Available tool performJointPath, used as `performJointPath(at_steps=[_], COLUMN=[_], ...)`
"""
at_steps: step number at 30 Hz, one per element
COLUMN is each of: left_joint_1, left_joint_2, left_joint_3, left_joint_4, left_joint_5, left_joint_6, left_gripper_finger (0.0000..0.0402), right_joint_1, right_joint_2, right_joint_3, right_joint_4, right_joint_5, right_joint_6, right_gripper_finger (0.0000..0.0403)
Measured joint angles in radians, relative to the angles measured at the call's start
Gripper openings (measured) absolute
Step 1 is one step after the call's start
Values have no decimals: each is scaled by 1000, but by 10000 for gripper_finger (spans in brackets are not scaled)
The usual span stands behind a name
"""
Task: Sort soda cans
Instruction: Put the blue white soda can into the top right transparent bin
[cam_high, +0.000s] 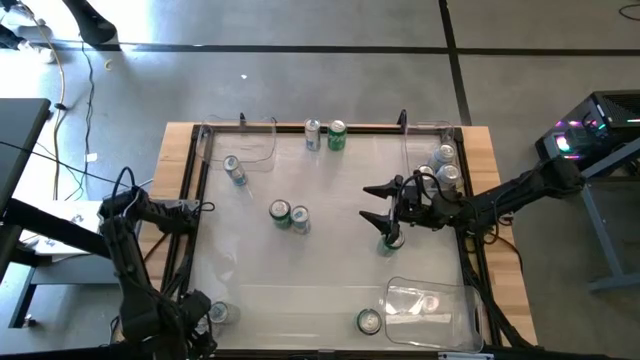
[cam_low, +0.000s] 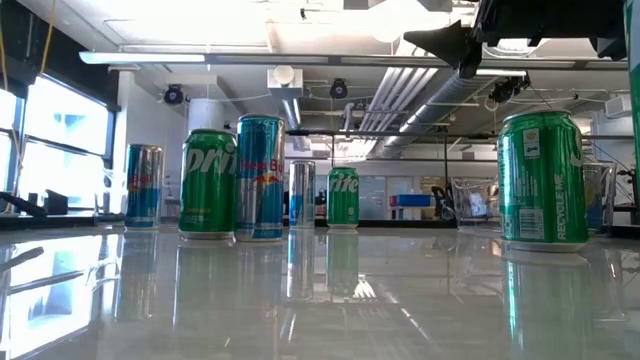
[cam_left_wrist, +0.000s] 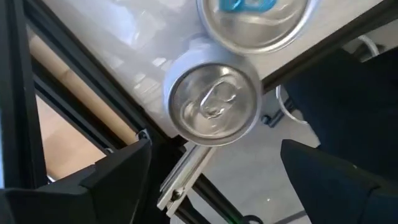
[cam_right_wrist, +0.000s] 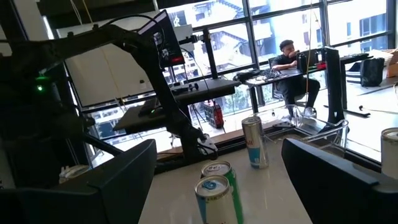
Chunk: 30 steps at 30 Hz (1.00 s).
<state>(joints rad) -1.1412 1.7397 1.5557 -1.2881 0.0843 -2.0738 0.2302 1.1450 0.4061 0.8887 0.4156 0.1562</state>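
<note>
The right gripper (cam_high: 377, 203) hangs with fingers spread wide above a green can (cam_high: 391, 240), which stands just behind its fingertips, the gripper held still and pointing sideways. The left gripper (cam_high: 200, 318) is open too, directly over a silver can (cam_left_wrist: 214, 102) near the table corner. Other cans, such as the pair (cam_high: 289, 215), stand well apart from both

Floor (cam_high: 330, 25): grey concrete, crossed by dark lines.
Ceiling (cam_low: 300, 20): white, with exposed pipes (cam_low: 400, 95).
Windows (cam_right_wrist: 261, 25): tall, dark-framed, daylight, buildings outside.
Desk (cam_right_wrist: 273, 74): cluttered; a person (cam_right_wrist: 292, 65) sits there.
</note>
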Motion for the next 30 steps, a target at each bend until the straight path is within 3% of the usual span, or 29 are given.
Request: performJointPath(at_steps=[10, 21, 24, 30], left_joint_1=[3, 4, 4, 4], left_joint_2=[0, 0, 0, -1], left_joint_3=[-73, -204, -204, -205], left_joint_4=[21, 200, 202, 245], left_joint_5=[-15, -21, -58, -32], left_joint_6=[8, 8, 8, 46], left_gripper_finger=[358, 355, 343, 295], right_joint_1=[0, 0, 0, 0], right_joint_2=[0, 0, 0, 0], right_joint_3=[0, 0, 0, 0], right_joint_4=[-12, -37, -38, -38], right_joint_5=[0, -1, -2, -4], right_joint_6=[1, 26, 27, 30], right_gripper_finger=[342, 342, 342, 342])
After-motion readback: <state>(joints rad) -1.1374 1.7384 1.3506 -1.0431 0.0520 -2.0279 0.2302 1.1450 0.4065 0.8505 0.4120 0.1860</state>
